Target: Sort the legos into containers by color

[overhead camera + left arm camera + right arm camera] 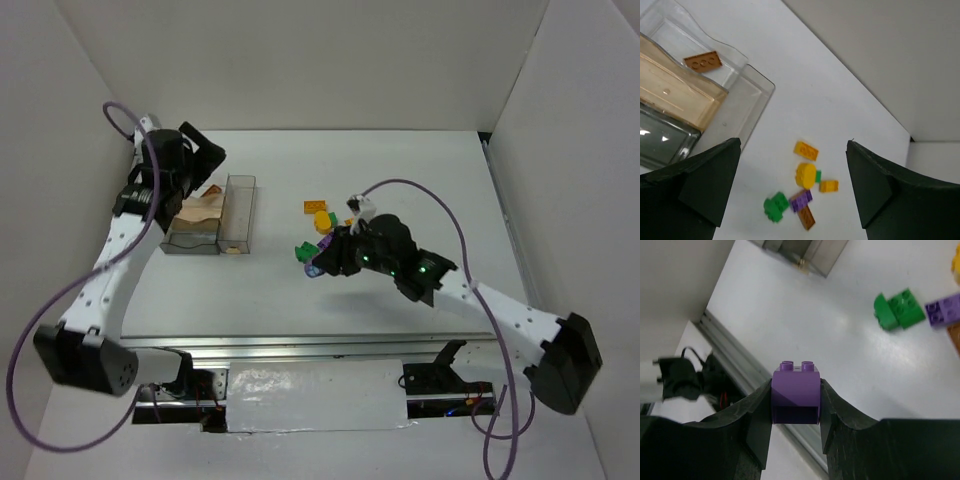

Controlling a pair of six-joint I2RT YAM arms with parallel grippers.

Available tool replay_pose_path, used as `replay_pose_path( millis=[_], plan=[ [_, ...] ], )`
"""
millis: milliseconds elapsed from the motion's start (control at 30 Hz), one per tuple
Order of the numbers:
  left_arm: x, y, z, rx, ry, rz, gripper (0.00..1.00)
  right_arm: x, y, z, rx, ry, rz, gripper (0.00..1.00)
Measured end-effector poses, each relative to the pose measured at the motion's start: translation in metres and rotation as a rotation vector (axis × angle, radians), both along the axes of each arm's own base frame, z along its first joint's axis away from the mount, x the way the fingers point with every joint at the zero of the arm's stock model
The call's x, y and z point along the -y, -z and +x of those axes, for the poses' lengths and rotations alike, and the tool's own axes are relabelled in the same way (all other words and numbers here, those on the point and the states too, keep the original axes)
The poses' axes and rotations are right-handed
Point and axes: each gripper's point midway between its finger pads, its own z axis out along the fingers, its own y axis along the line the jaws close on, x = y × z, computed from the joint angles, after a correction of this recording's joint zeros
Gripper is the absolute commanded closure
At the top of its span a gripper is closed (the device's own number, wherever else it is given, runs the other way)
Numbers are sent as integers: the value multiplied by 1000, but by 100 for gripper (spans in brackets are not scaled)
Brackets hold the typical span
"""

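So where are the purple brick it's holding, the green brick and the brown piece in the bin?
purple brick point(795, 390), right wrist view, front face.
green brick point(907, 307), right wrist view, studded top.
brown piece point(702, 61), left wrist view, studded top.

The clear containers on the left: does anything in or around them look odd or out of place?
One thing stands out: a tan, slab-like piece lies among the containers, next to the compartment holding a single orange-brown brick. It looks nothing like a brick, and I cannot tell what it is. Nothing appears spilled or broken.
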Motion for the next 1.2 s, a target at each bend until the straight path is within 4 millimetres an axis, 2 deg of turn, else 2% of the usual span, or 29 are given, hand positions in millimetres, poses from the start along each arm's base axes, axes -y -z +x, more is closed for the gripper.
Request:
replay_pose_path(
  millis=[33,100,133,233,267,333,400,467,567,667,967,1067,1133,1200],
  plan=[
    [8,-15,-17,25,31,8,0,-10,-3,11,-9,6,-11,97],
    [8,-34,-54,61,60,36,1,-37,-16,43,-14,24,-25,96],
    [1,-37,-74,61,54,59,0,-52,-21,62,-10,36,-30,96],
    [-22,-31,-117,18,11,138,1,-90,-28,108,4,72,-52,96],
    [-29,-30,-130,12,-3,168,0,-113,-26,130,7,79,-58,96],
    [-41,-19,-149,-5,-33,214,0,-137,-12,159,1,100,-84,95],
    [-53,-2,-172,-20,-57,259,0,-155,10,179,-19,109,-116,95],
    [-62,14,-193,-26,-70,290,0,-165,35,191,-42,116,-150,93],
    [-71,27,-216,-15,-91,321,0,-170,62,196,-72,115,-186,92],
    [-73,24,-218,0,-101,339,0,-173,72,197,-85,108,-192,91],
    [-64,36,-206,-60,-33,370,0,-195,60,193,-70,82,-122,90],
    [-61,37,-205,-57,-10,370,0,-205,61,193,-63,75,-105,86],
    [-59,36,-204,-50,-1,366,1,-210,64,195,-57,71,-97,67],
    [-57,35,-203,-44,7,363,0,-215,69,199,-56,72,-95,40]
  ],
)
